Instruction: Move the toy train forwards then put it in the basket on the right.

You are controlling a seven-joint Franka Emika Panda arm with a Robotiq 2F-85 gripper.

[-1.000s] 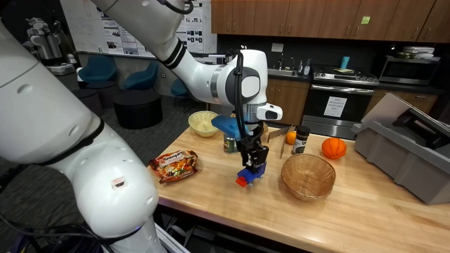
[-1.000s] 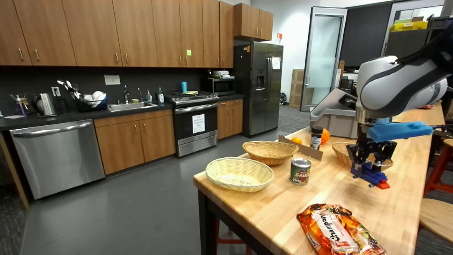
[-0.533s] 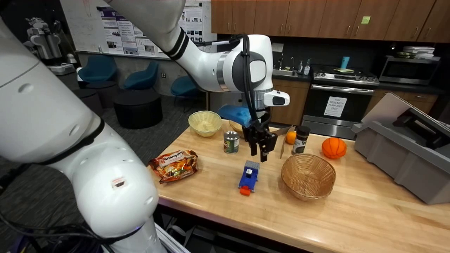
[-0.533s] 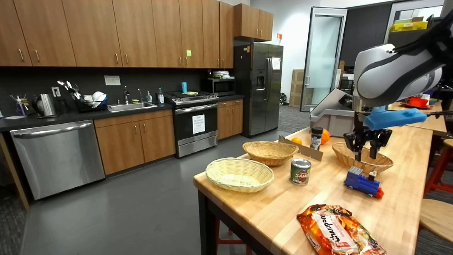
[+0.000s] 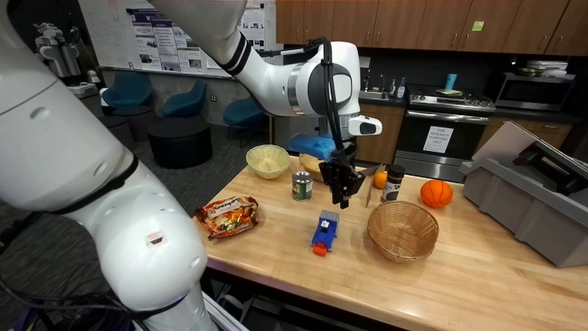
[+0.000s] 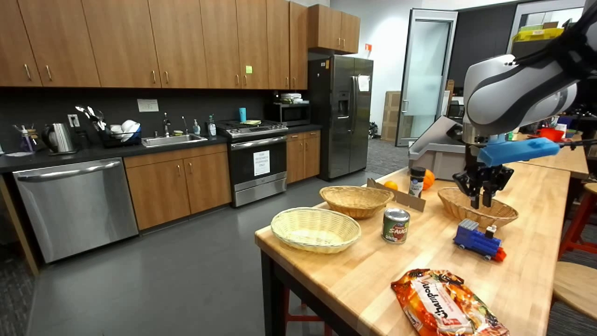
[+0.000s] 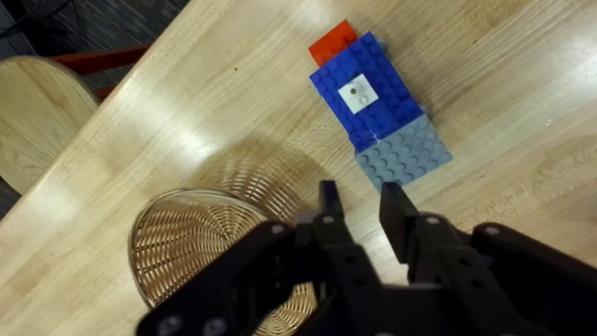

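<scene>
The blue toy train (image 5: 325,235) with a red front, white top piece and grey rear plate stands upright on the table. It also shows in an exterior view (image 6: 478,243) and in the wrist view (image 7: 373,107). The round tan woven basket (image 5: 403,232) stands beside it, apart from it; it also shows in an exterior view (image 6: 499,215) and, partly behind my gripper, in the wrist view (image 7: 186,238). My gripper (image 7: 359,184) is above the table, near the train's grey rear end, not touching it. A narrow gap shows between its fingertips and nothing is held.
A sauce can (image 6: 395,226), an orange snack packet (image 5: 227,217), a pale woven bowl (image 6: 315,228) and a smaller tan woven bowl (image 6: 357,201) stand around. A black-capped jar (image 5: 392,183), cardboard, an orange fruit, an orange ball (image 5: 436,193) and a grey bin (image 5: 523,211) stand behind and beside the basket.
One second ago my gripper held the train, tilted. It has let go and risen; the train stands level on the table. Since half a second ago the fingers have come closer together.
</scene>
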